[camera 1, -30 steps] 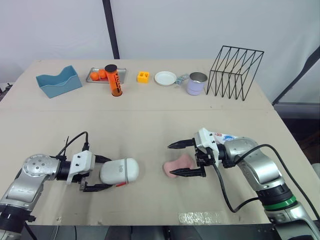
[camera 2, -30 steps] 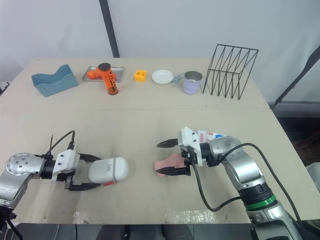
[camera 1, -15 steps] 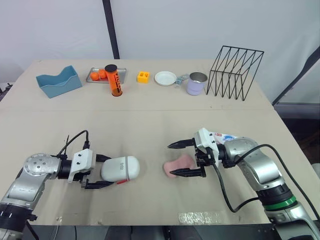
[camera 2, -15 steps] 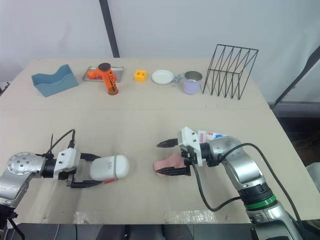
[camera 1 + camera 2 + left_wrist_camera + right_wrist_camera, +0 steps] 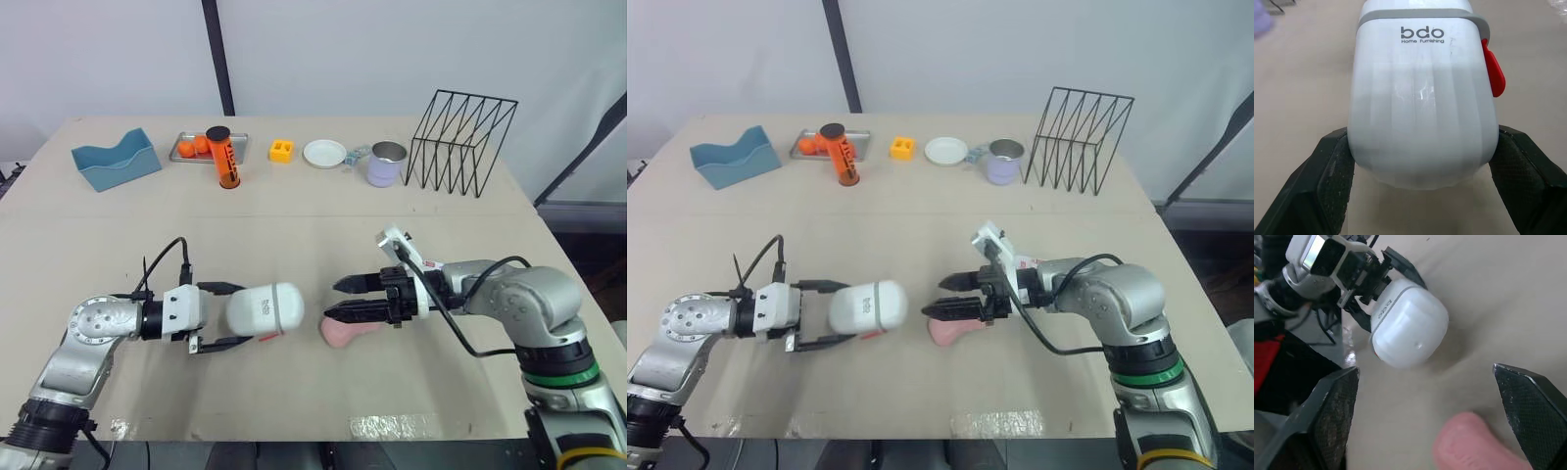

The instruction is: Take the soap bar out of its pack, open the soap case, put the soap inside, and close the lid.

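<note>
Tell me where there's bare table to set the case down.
Bare: the wide table band between the back row, holder to rack, and the case and soap. Crowded: that row, and between case and soap.

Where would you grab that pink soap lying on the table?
Probably across its two long sides, near the middle, coming down from above: the pink soap lies flat on the table, so only its sides are free to pinch. The open right gripper is close by.
</note>
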{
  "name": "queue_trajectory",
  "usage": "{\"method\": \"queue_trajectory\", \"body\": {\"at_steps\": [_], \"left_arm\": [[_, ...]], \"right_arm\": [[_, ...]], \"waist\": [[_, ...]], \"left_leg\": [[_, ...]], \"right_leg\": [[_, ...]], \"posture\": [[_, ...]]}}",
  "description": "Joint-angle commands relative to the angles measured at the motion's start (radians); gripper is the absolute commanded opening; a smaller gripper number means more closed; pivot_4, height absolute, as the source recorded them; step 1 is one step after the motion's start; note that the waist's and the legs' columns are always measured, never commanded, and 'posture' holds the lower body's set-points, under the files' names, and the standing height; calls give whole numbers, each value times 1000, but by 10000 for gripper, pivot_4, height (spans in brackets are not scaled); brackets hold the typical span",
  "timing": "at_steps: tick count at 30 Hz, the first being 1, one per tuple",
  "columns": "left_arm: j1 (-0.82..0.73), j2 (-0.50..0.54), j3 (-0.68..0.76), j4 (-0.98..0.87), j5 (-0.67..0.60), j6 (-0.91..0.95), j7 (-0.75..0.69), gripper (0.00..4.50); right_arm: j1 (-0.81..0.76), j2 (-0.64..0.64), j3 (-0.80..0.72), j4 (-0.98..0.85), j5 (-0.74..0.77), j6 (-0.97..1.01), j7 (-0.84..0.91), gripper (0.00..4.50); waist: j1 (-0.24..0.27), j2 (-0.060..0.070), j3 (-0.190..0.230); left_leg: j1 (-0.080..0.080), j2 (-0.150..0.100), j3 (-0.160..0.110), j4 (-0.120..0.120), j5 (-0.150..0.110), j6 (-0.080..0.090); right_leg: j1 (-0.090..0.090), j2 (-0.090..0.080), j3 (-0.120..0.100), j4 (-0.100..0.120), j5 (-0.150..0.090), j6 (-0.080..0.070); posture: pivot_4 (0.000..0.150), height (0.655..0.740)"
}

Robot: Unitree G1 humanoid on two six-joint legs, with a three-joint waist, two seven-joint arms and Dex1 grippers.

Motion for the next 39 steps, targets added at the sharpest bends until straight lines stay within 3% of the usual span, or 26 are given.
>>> {"method": "queue_trajectory", "body": {"at_steps": [1, 10, 37, 39], "left_arm": [[-20, -24, -14, -54, 47, -56, 59, 37076], [-13, -48, -60, -83, 87, -90, 97, 37076], [-25, -47, -88, -89, 99, -73, 146, 37076], [-24, -47, -90, -91, 99, -71, 147, 36261]], "right_arm": [[-45, 57, -80, -7, 103, 180, -84, 45000], [-101, 175, -165, 100, 168, 308, -234, 45000], [-103, 183, -142, 195, 375, 308, -472, 45000], [-102, 182, -140, 199, 388, 308, -484, 39872]], "waist": [[-1, 0, 0], [-1, 0, 0], [-1, 0, 0], [-1, 0, 0]], "left_leg": [[0, 0, 0, 0, 0, 0], [-1, 0, 1, 0, 0, 0], [-4, 0, 1, 0, 0, 0], [-4, 0, 1, 0, 0, 0]], "right_leg": [[0, 0, 0, 0, 0, 0], [-3, 0, 1, 1, 0, 0], [-6, 1, 2, 3, 0, 0], [-6, 1, 2, 3, 0, 0]], "posture": [[1500, 7400], [1500, 7400], [1500, 7400], [1500, 7400]]}}
